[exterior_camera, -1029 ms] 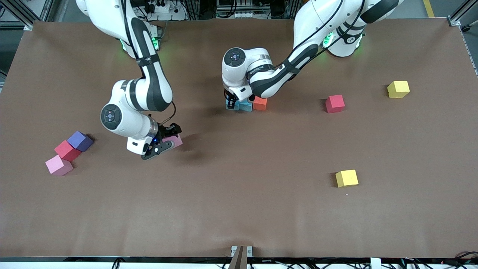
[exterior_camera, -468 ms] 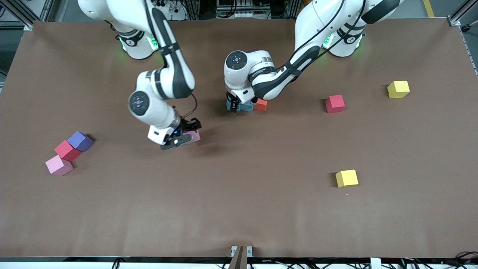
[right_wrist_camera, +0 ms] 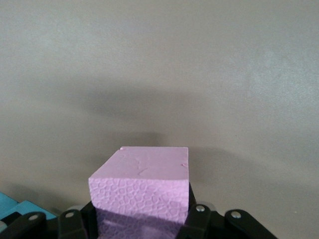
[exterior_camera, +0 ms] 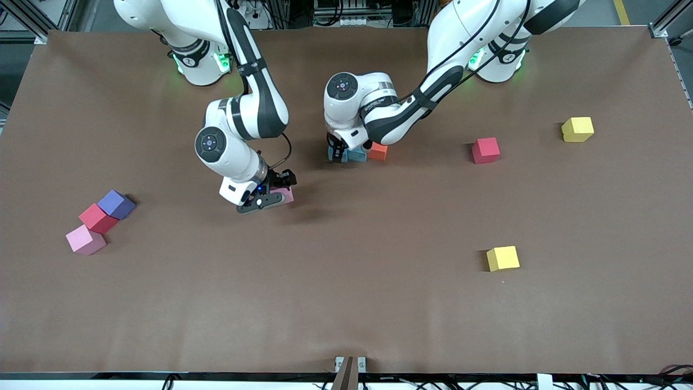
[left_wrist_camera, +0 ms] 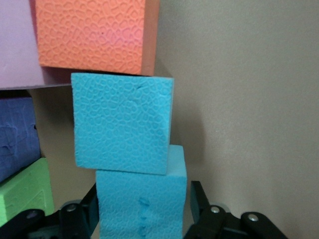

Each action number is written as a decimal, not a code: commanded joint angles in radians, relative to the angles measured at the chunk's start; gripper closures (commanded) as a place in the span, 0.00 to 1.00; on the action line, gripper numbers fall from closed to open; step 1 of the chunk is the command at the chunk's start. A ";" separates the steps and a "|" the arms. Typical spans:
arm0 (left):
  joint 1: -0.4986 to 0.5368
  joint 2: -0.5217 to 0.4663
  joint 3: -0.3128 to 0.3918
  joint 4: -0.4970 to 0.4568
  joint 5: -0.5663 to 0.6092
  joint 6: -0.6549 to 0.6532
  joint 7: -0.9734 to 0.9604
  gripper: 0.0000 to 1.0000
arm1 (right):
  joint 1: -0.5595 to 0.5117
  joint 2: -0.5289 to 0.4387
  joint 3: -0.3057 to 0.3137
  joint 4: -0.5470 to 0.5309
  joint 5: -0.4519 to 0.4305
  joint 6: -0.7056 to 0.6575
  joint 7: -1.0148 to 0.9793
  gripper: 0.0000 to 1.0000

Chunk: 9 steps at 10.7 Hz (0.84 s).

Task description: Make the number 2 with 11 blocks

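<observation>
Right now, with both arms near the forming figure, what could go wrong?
The left gripper stands open around the light blue block; lifting off crooked could nudge its neighbours. The right gripper carries a pink block above the table toward the left arm; they might collide.

From my front camera, the left arm [exterior_camera: 379, 108] hides most of the light blue blocks [exterior_camera: 354, 155]; the green block [left_wrist_camera: 22, 196] is cut off in the left wrist view.
</observation>
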 commanded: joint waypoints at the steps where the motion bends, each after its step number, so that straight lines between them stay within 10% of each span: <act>1: -0.002 -0.015 -0.014 -0.012 0.025 -0.001 -0.062 0.24 | 0.008 -0.016 -0.006 -0.018 0.020 0.007 0.008 0.89; 9: 0.027 -0.043 -0.064 -0.014 0.025 -0.110 -0.003 0.24 | 0.008 -0.015 -0.006 -0.018 0.020 0.009 0.008 0.89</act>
